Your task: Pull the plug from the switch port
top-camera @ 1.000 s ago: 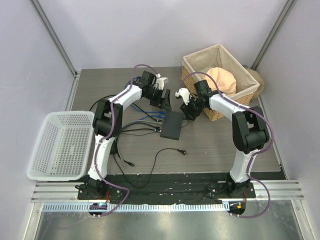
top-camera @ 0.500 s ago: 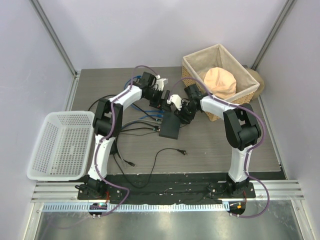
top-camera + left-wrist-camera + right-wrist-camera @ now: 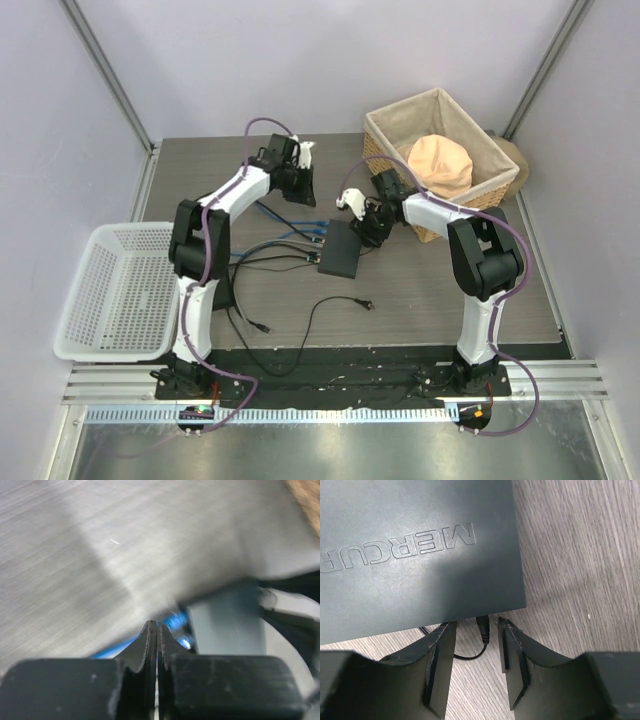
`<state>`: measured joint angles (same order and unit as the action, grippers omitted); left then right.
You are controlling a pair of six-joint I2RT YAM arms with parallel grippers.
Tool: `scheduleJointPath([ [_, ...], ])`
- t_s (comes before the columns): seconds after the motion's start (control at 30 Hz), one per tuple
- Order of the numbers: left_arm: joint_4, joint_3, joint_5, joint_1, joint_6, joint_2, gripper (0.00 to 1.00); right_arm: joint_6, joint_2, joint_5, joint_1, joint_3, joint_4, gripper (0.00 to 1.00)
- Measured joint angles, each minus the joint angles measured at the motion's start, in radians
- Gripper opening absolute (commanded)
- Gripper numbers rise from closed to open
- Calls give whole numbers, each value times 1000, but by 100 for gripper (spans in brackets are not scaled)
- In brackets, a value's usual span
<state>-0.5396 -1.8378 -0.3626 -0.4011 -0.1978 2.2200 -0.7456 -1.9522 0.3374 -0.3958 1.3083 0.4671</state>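
Switch (image 3: 343, 251) lies flat on the table, centre, between the two arms. Right gripper (image 3: 475, 625) is at its far-right edge with the jaws partly open. They straddle a small black plug (image 3: 483, 625) seated in the switch's side. There's a gap on both sides, no finger touches it, and the gripper holds nothing. Left gripper (image 3: 157, 627) is farther out, far-left of the switch and clear of it, jaws pressed together with no gap visible. Blue cable (image 3: 176, 622) lies on the table below its tips. The view is blurred, but it isn't pinched.
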Motion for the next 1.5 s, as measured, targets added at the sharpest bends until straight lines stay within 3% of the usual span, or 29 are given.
scheduleJointPath([
  [0.17, 85, 154, -203, 18, -72, -105, 0, 34, -1, 14, 13, 0, -1, 48],
  [0.33, 148, 225, -381, 2, -153, -92, 0, 80, -6, 53, 29, 1, -3, 56],
  [0.47, 156, 224, -416, -7, -167, -53, 0, 113, -9, 81, 40, 2, -5, 58],
  [0.6, 135, 219, -350, -20, -159, -13, 0, 124, -13, 97, 47, 6, -6, 56],
  [1.0, 115, 170, -266, -52, -123, -3, 0, 37, -40, 92, 53, 42, -11, 36],
  [1.2, 111, 148, -261, -52, -114, 10, 0, -37, -45, 92, 53, 49, 0, 31],
  [1.23, 110, 145, -259, -52, -113, 12, 0, -48, -46, 92, 51, 52, 5, 29],
  [1.37, 110, 134, -257, -52, -109, 19, 0, -82, -47, 87, 42, 53, 13, 1],
  [1.5, 109, 122, -256, -52, -109, 26, 0, -102, -43, 63, 27, 45, 0, 1],
])
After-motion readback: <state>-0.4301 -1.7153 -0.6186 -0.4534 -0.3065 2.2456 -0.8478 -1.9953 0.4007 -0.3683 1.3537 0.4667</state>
